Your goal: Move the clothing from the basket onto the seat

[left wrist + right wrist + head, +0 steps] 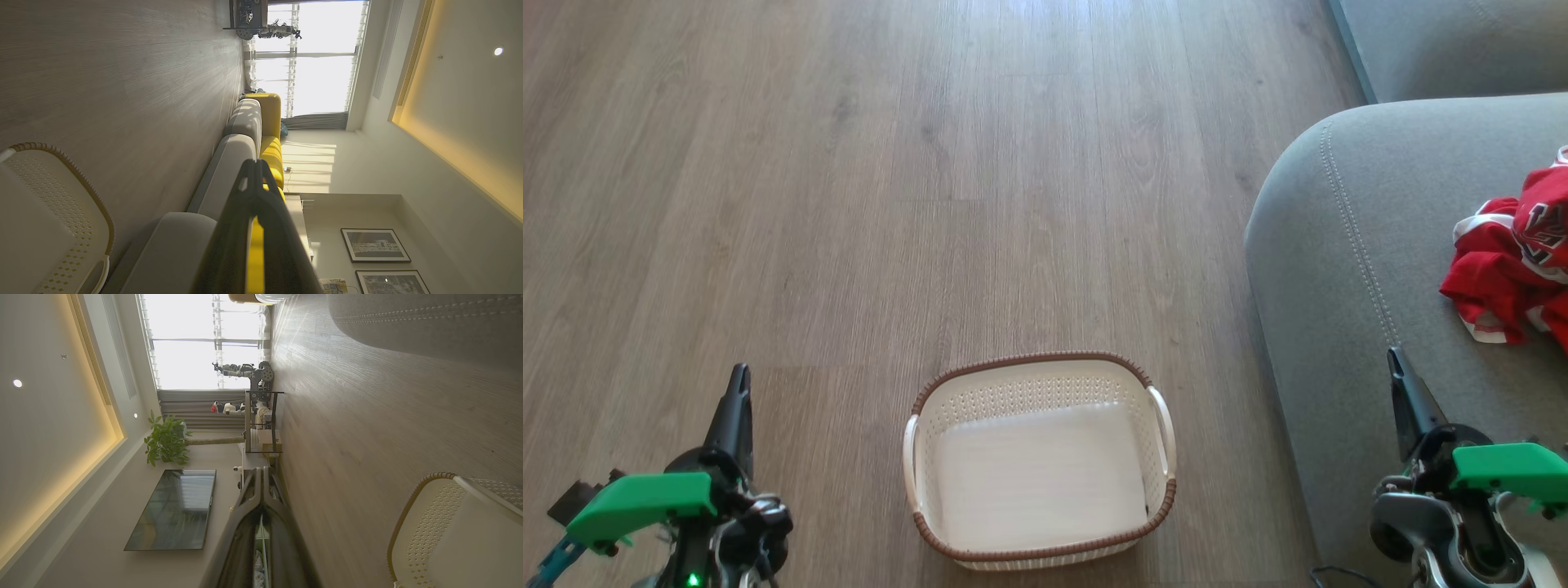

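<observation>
Both my left pincer (739,380) and right pincer (1396,363) are hanging pressed together; red white-trimmed jersey clothing (1499,278) on the grey stitched seat (1339,245) may be overhanging past view, slipping.

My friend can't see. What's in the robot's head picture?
An empty cream basket sits on a wooden floor; the red clothing lies heaped on the grey seat to its right. The left gripper and right gripper hang low at the corners, jaws shut.
</observation>
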Robot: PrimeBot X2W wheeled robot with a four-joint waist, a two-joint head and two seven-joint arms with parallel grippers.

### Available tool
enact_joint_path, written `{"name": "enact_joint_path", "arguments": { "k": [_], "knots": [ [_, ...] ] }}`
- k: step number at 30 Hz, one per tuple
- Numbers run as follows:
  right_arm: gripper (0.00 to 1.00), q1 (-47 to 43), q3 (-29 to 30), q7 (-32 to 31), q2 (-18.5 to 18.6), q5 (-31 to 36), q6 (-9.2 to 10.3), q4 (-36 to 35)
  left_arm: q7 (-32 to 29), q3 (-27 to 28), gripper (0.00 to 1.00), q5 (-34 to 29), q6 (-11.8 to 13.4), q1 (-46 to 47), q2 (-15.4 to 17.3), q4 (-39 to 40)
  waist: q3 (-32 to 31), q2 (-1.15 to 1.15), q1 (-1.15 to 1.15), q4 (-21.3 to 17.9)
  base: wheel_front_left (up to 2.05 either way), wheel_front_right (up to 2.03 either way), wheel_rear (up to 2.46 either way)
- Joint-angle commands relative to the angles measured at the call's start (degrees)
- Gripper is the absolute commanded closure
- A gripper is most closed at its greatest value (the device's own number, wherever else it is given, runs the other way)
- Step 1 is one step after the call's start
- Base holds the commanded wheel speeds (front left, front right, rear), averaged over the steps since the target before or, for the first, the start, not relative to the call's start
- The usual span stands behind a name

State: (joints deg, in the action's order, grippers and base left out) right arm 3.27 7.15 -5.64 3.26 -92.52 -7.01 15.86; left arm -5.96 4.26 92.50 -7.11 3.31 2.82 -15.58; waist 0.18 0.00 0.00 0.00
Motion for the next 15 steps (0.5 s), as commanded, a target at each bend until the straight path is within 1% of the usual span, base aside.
{"name": "enact_joint_path", "arguments": {
  "k": [1,15],
  "knots": [
    [1.00,2.9,-1.0,-0.5,-0.1,0.0,-0.47,-1.9,-0.3,2.0,1.00,-0.1,-0.4,2.9,0.3,1.5,0.0,0.00,0.00,0.0,0.00,0.00,0.00],
    [1.00,2.9,-0.9,-0.6,-0.1,0.1,-0.47,-1.9,-0.3,2.0,1.00,-0.2,-0.4,2.9,0.3,1.5,0.0,0.00,0.00,0.0,0.00,0.00,0.00]
  ]
}}
